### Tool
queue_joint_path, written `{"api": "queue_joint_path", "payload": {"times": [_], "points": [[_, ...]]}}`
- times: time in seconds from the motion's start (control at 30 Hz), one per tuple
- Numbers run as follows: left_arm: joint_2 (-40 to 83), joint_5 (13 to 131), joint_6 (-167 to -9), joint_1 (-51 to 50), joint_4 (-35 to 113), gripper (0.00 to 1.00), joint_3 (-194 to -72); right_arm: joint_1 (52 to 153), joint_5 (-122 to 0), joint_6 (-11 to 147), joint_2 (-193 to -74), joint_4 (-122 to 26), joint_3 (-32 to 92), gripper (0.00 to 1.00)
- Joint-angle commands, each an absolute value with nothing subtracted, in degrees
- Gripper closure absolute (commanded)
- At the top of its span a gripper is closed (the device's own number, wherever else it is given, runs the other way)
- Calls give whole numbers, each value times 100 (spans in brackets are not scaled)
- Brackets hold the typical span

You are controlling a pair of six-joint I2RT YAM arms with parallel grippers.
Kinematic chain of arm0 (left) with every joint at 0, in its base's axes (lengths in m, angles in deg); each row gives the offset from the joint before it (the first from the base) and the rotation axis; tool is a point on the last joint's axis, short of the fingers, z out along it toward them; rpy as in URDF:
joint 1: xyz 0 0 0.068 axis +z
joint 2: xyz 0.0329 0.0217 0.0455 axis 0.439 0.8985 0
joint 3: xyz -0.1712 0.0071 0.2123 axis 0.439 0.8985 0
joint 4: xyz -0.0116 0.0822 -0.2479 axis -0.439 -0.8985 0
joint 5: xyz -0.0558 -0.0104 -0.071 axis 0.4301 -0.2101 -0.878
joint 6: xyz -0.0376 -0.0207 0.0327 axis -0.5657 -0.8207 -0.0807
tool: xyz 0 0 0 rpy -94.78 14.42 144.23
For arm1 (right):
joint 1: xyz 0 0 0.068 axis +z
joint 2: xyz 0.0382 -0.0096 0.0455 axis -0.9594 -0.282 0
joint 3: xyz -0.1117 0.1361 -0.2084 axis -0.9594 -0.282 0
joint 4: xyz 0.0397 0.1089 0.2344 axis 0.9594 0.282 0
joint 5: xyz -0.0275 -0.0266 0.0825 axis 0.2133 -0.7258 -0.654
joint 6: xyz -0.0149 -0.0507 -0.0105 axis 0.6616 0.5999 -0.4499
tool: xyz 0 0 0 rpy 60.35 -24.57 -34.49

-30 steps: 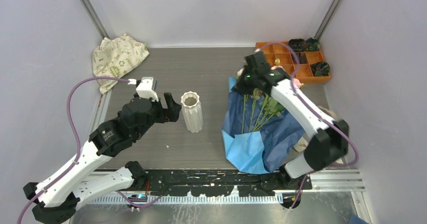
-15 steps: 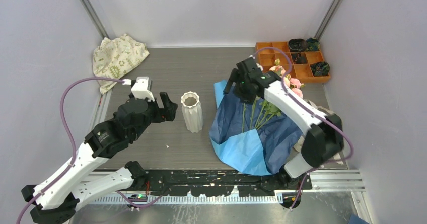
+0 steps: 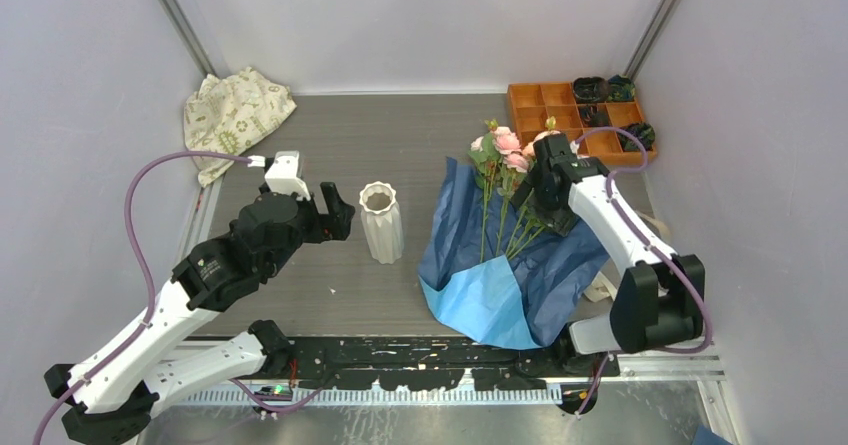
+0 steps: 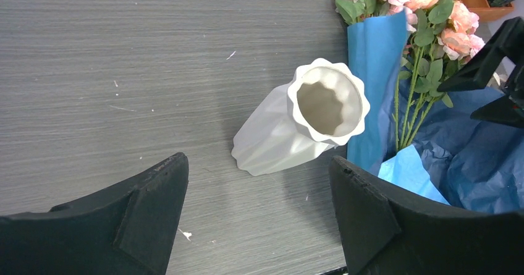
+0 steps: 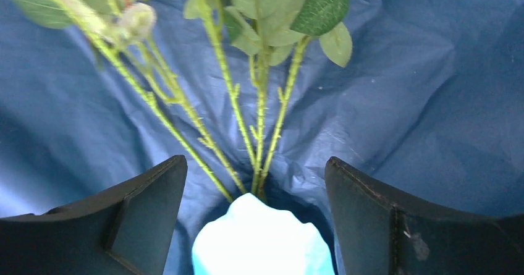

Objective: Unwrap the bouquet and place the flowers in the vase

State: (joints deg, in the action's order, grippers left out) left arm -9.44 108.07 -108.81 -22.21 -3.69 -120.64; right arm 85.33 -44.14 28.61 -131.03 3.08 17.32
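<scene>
We see the flowers (image 3: 503, 150) lying blooms far, stems near; the wrapping paper (image 3: 465, 235) fold hides stem ends; both jaws wide.

No text, label, brand, number or sign was legible in any view. Cream cloth (image 3: 235, 115) at far left corner of table (image 3: 400, 145) carried green printed pattern; too small to tell whether it held any lettering.
</scene>
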Motion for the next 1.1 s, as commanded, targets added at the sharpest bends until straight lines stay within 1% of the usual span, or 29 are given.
{"api": "queue_joint_path", "payload": {"times": [0.0,0.3,0.37,0.43,0.47,0.53,0.6,0.63,0.67,0.73,0.87,0.97,1.07], "points": [[-996,10798,-10862,-2205,-101,16,-12233,8487,-4377,2961,-13490,328,1773,13],[-1023,10890,-10805,-2206,-96,16,-12226,8486,-4732,2946,-14796,28,1988,13],[-1016,10908,-10785,-2204,-78,16,-12222,8496,-4878,2940,-15020,-85,2028,17],[-991,10926,-10765,-2204,-71,16,-12214,8518,-4997,2961,-15215,-173,2114,23],[-972,10930,-10760,-2204,-61,16,-12213,8545,-5025,2983,-15313,-203,2184,29],[-923,10939,-10740,-2208,-46,16,-12213,8642,-5048,3019,-15495,-228,2390,46],[-882,10948,-10732,-2210,-38,16,-12213,8790,-5047,3057,-15703,-184,2669,57],[-856,10960,-10719,-2207,-40,16,-12213,8879,-5025,3080,-15861,-147,2829,65],[-841,10971,-10719,-2204,-38,16,-12217,8969,-4986,3102,-16003,-91,3012,69],[-840,11002,-10706,-2209,-47,16,-12207,9126,-4939,3171,-16299,31,3394,72],[-867,11115,-10682,-2204,-64,16,-12205,9347,-4937,3296,-16915,227,4218,82],[-858,11170,-10671,-2204,-69,16,-12188,9477,-4874,3453,-17419,516,4929,85],[-832,11206,-10652,-2202,-63,16,-12187,9576,-4591,3678,-17898,973,5759,86]]}}
